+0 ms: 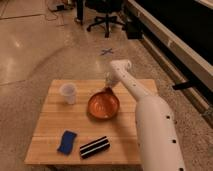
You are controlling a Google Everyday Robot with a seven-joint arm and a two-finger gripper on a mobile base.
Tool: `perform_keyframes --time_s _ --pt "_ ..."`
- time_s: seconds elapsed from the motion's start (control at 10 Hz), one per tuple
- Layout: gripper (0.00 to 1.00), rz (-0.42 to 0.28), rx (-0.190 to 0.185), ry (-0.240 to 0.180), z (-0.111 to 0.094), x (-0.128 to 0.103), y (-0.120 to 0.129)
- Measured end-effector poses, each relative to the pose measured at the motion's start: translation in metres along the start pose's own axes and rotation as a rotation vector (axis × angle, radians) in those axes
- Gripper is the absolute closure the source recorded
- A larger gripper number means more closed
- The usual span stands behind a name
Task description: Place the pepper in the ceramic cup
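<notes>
The white ceramic cup (68, 93) stands upright on the left part of the wooden table (125, 135). My gripper (107, 86) hangs at the end of the white arm (145, 110), right over the far rim of the orange bowl (103, 105), a hand's width to the right of the cup. A small dark red-brown bit that may be the pepper (106, 90) shows just under the gripper at the bowl's rim. I cannot tell whether it is held.
A blue sponge (66, 141) and a black-and-white striped bar (94, 147) lie near the table's front edge. An office chair stands on the floor behind. A dark bench (175, 45) runs along the right.
</notes>
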State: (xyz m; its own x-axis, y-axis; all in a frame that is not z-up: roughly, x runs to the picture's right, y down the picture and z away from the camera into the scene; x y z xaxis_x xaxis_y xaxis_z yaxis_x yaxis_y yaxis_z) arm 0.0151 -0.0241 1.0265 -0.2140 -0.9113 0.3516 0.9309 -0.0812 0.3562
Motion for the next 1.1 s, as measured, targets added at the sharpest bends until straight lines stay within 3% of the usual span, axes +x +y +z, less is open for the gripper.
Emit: perform_keyframes --time_s 0.3,0.5,0.8,1.1 --pt "1.0 -0.005 0.016 0.081 -0.013 0.028 -0.001" --pt "1.0 -0.017 0.057 0.164 -0.031 0.057 -0.016" --pt "1.0 -0.042 0.164 0.262 -0.07 0.089 -0.065" --pt "1.0 -0.101 0.298 0.303 -0.104 0.089 -0.128"
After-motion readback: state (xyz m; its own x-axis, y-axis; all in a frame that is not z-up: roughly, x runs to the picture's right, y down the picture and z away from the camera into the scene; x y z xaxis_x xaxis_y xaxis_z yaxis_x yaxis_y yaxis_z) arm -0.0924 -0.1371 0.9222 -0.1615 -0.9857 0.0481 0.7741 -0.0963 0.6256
